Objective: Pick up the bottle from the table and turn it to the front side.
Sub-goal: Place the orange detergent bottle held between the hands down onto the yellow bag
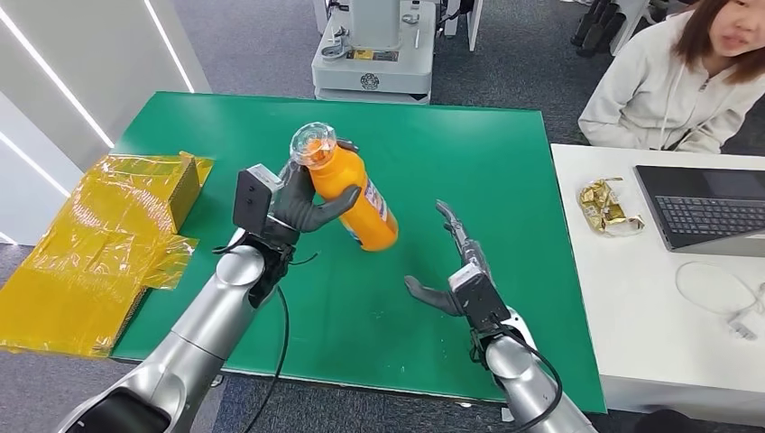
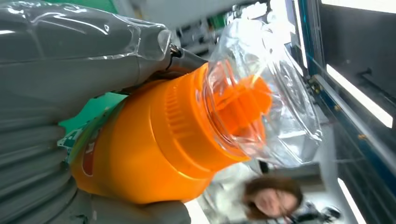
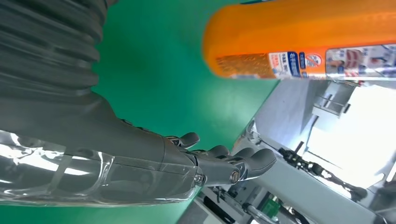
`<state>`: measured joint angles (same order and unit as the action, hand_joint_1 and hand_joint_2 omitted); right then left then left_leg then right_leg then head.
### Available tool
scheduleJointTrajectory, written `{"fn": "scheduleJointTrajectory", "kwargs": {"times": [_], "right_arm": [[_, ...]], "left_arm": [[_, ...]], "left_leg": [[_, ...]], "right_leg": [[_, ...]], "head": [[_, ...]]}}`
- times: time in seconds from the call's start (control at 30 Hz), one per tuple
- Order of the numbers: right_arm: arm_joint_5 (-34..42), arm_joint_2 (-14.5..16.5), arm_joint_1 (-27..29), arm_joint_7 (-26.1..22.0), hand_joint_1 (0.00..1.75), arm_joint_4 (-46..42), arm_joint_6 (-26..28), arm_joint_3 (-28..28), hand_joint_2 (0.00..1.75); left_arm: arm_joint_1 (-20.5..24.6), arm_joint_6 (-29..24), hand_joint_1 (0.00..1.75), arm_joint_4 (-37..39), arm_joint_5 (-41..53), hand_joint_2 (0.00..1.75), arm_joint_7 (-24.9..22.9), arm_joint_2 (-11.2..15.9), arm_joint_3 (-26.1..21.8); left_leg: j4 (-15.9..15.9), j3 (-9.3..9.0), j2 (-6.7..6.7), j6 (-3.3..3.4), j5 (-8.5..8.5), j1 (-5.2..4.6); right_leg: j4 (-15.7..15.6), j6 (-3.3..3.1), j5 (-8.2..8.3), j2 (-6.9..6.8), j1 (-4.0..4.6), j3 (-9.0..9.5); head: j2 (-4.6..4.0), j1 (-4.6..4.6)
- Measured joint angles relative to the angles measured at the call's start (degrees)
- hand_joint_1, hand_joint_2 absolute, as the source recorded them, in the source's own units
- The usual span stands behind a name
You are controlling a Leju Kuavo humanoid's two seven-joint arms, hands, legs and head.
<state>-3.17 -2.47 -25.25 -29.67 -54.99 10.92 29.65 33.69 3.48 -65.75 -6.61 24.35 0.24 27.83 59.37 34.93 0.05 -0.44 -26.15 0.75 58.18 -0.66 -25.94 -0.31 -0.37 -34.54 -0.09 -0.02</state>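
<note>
Left robot hand (image 1: 302, 206): grasping tilted orange bottle (image 1: 359, 194) above green counter (image 1: 469, 162).
Right robot hand (image 1: 454, 262): released, fingers spread, beside bottle.
Left wrist view: clear cap (image 2: 271, 93) over orange spout.

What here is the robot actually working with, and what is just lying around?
Part of the job:
orange bottle, gripped by the left hand
right hand, open beside it
green table

Just lying about:
yellow-wrapped box
gold wrapper
laptop
white cable

You are looking at a green tabletop (image 1: 469, 298) standing on grey carpet (image 1: 253, 45), a white desk (image 1: 631, 298) adjoining, white walls (image 1: 72, 63) glowing.
</note>
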Motion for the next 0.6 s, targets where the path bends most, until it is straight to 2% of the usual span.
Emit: {"fn": "scheduleJointTrajectory", "kwargs": {"times": [0.23,0.43,0.5,0.6], "right_arm": [[-1.91,-1.17,5.3,0.79,0.0,-9.46,1.08,-1.01,1.75],[-3.34,-1.68,8.52,1.42,0.0,-14.86,1.1,-2.03,1.75],[-4.55,-1.7,9.55,1.76,0.0,-16.62,1.04,-2.64,1.75],[-7.01,-1.7,11.53,2.82,0.0,-20.19,0.72,-3.86,1.75]], "left_arm": [[4.24,-9.16,1.75,4.13,21.53,1.75,0.91,3.01,-0.91],[6.67,-14.65,1.75,7.68,30.35,1.75,-0.1,3.77,-0.82],[7.49,-18.6,1.75,9.18,37.71,1.75,-2.63,3.96,-0.55],[9.65,-27.83,1.75,12.78,58.01,1.75,-10.84,4.68,0.7]], "left_leg": [[0.0,0.01,-0.01,0.0,0.0,0.0],[0.0,0.01,0.0,0.0,0.0,-0.01],[0.01,0.02,-0.01,0.0,0.0,-0.01],[0.0,0.01,0.0,0.0,0.0,-0.01]], "right_leg": [[0.0,0.0,-0.01,-0.01,0.0,0.0],[-0.01,0.01,0.0,0.0,-0.01,0.0],[-0.01,0.01,0.0,-0.01,-0.01,0.0],[0.0,0.01,0.0,0.0,-0.01,0.0]], "head": [[0.0,0.0],[0.0,0.01],[0.0,0.01],[0.0,0.01]]}}
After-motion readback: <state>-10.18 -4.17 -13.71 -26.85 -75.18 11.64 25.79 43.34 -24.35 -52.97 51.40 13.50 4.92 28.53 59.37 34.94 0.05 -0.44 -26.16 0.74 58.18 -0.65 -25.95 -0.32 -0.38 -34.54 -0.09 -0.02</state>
